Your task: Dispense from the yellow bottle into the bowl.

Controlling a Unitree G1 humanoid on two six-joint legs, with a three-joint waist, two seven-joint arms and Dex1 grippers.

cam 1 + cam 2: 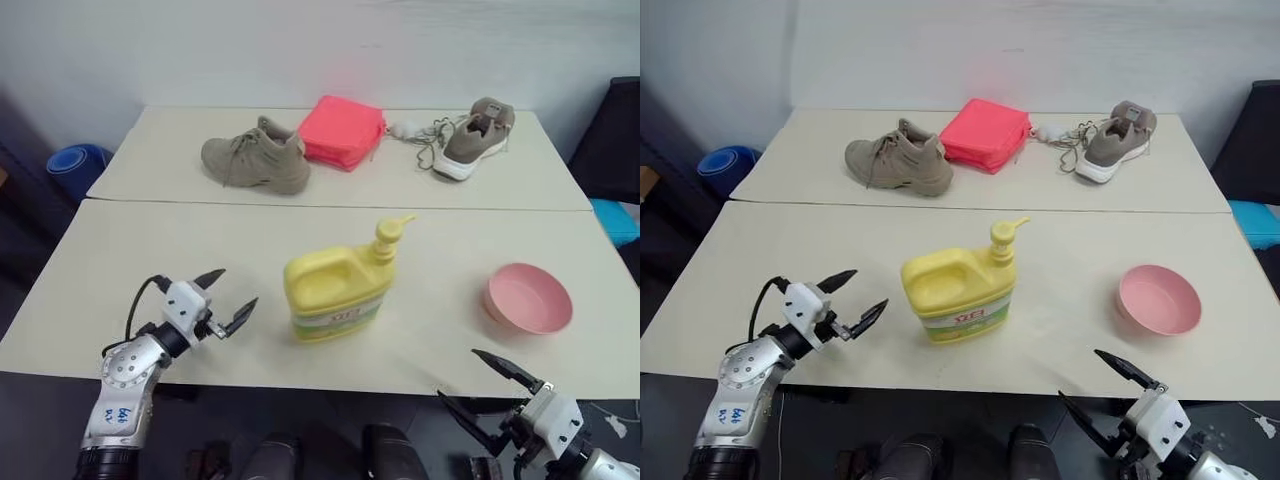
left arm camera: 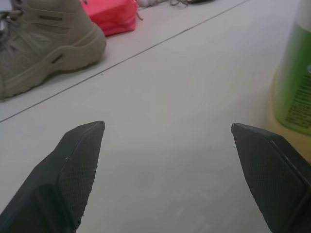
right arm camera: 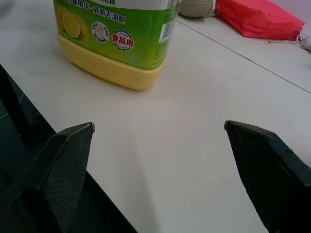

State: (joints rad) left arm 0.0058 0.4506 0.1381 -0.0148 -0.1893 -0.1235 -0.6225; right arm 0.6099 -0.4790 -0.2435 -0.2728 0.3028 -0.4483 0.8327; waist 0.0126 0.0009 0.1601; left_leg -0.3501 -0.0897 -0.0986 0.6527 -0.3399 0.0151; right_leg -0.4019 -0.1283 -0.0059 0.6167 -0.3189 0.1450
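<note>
The yellow bottle (image 1: 335,293) stands upright near the middle of the near counter (image 1: 150,250), its long axis running across the scene from about 9 to 3 o'clock. The built-in handle arches over the 9 o'clock half of the body — the yellow pump (image 1: 388,240) rises at the 3 o'clock end, its spout aimed toward 2 o'clock. It is a squat, broad plastic jug, plain yellow at the shoulders and base. A green-and-white label wraps its lower body with red lettering on the front; the right wrist view shows lemon artwork, a round red badge, Chinese characters and a barcode, which I will not try to read out.

The bowl (image 1: 528,299) sits at 3 o'clock from the bottle, well apart from it, near the counter's right edge — round, shallow, pink, upright.

The left tool (image 1: 226,301) hovers at 9 o'clock of the bottle, near it but not touching, its two black fingers spread wide with nothing between them. The right tool (image 1: 488,385) is off the counter's near edge at about 4 o'clock of the bottle, fingers likewise wide apart.

On the far counter lie a tan shoe (image 1: 255,156), a folded pink-red cloth (image 1: 342,131) and a grey-white shoe (image 1: 472,138).
</note>
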